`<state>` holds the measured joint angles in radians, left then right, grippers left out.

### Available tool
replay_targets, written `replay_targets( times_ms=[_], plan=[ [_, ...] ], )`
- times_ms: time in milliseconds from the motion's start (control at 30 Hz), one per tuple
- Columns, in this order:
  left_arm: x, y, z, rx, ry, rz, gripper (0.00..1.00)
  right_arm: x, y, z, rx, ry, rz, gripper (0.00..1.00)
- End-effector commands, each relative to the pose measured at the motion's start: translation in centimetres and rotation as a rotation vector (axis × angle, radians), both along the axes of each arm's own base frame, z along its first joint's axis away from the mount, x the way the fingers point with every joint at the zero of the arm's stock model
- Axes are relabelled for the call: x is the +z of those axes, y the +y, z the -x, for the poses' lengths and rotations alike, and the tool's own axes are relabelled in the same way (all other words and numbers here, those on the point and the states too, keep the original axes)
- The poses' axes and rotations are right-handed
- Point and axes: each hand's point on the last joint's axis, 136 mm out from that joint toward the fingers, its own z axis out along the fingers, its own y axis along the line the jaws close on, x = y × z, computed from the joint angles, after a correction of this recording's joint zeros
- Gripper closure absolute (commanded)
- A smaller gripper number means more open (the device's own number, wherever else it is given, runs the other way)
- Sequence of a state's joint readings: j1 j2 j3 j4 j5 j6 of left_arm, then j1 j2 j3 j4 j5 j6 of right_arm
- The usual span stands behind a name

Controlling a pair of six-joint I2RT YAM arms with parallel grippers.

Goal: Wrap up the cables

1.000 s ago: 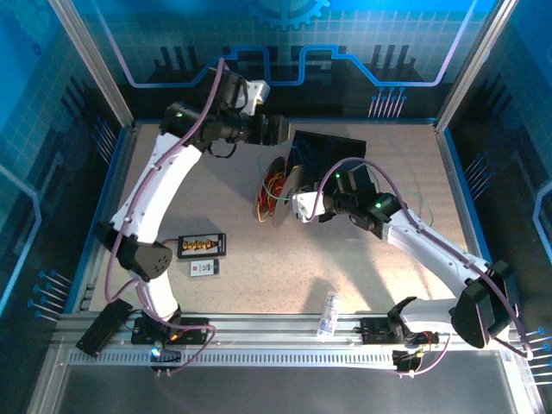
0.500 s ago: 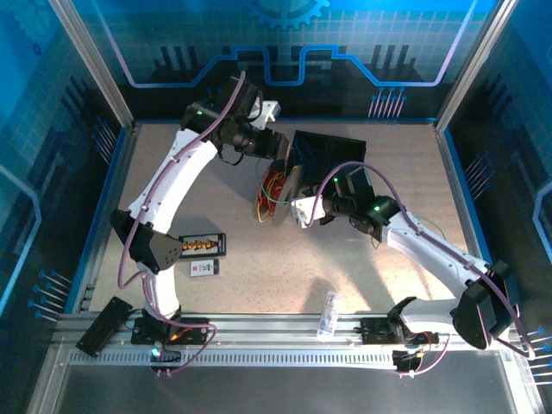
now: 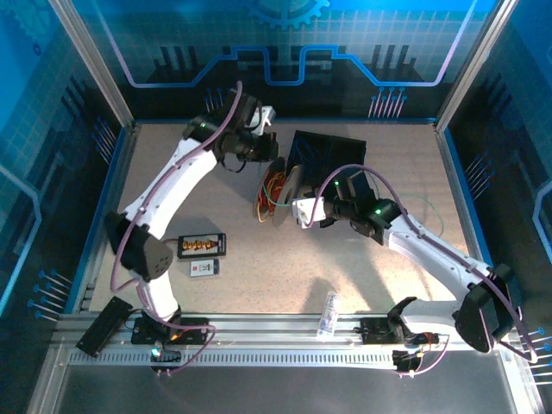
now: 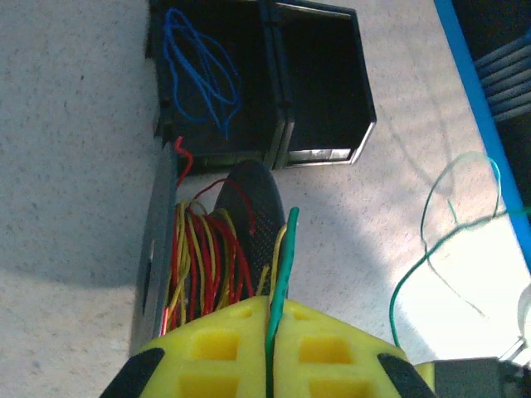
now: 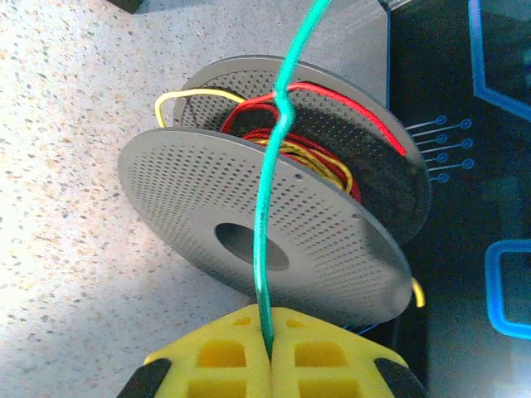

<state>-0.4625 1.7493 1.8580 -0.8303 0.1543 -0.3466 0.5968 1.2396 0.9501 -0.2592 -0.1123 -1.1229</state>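
Observation:
A grey perforated spool [image 3: 280,191] stands on edge mid-table with red and yellow cables [image 5: 309,157] wound on it. My left gripper [image 4: 272,313] is at the spool's far side, its yellow pads shut on the green cable [image 4: 283,265]. The slack of that cable [image 4: 431,240] loops over the table to the right. My right gripper [image 5: 268,322] is at the spool's near side, shut on the same green cable [image 5: 270,207], which runs up over the spool's flange [image 5: 249,224]. A blue cable [image 4: 199,75] lies in a black bin [image 4: 249,124].
Two black open bins [image 3: 332,148] stand just behind the spool. A black board with orange connectors [image 3: 201,246] and a small white card [image 3: 204,268] lie at the left front. A clear plastic piece [image 3: 329,312] rests on the front rail. Blue walls enclose the table.
My left gripper moved down to the spool's far side and closed on the green cable. The right gripper stayed shut on the cable beside the spool.

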Motion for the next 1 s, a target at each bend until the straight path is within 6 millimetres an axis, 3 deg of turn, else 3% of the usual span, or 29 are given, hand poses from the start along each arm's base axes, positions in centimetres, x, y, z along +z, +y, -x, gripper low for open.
replay_targets(
  times_ms=[0, 100, 200, 267, 333, 367, 533, 600, 767, 967],
  plan=[
    [7.6, 1.1, -1.9, 0.223, -0.276, 0.306, 1.0, -0.2, 0.5, 2.0, -0.048, 0.122, -0.101, 1.0],
    [9.4, 2.5, -2.0, 0.332, -0.373, 0.432, 1.0, -1.9, 0.2, 3.8, -0.076, 0.219, -0.121, 1.0],
    [10.2, 2.1, -2.2, 0.318, -0.382, 0.451, 1.0, -2.8, -0.1, 5.7, -0.076, 0.279, -0.129, 1.0],
    [10.0, 1.4, -2.0, 0.258, -0.363, 0.414, 0.56, -2.6, -0.1, 6.7, -0.068, 0.308, -0.145, 1.0],
    [9.8, 1.9, -1.5, 0.251, -0.344, 0.334, 0.12, -2.0, -0.4, 7.3, -0.079, 0.333, -0.169, 1.0],
    [9.8, 2.5, -1.2, 0.254, -0.348, 0.299, 0.01, -1.6, -0.4, 7.5, -0.086, 0.344, -0.179, 1.0],
    [10.0, 6.1, 1.3, 0.261, -0.346, 0.189, 0.01, -0.2, -0.9, 8.0, -0.138, 0.404, -0.216, 1.0],
    [9.4, 7.2, 2.4, 0.253, -0.337, 0.144, 0.01, -0.5, -1.2, 8.1, -0.159, 0.424, -0.209, 1.0],
    [4.0, 9.3, 2.3, 0.232, -0.206, -0.047, 0.01, 1.2, -1.9, 6.7, -0.214, 0.411, -0.263, 1.0],
    [-2.7, 7.0, 0.1, 0.091, 0.049, -0.235, 0.14, 2.6, -3.6, 4.5, -0.298, 0.444, -0.361, 1.0]
  ],
)
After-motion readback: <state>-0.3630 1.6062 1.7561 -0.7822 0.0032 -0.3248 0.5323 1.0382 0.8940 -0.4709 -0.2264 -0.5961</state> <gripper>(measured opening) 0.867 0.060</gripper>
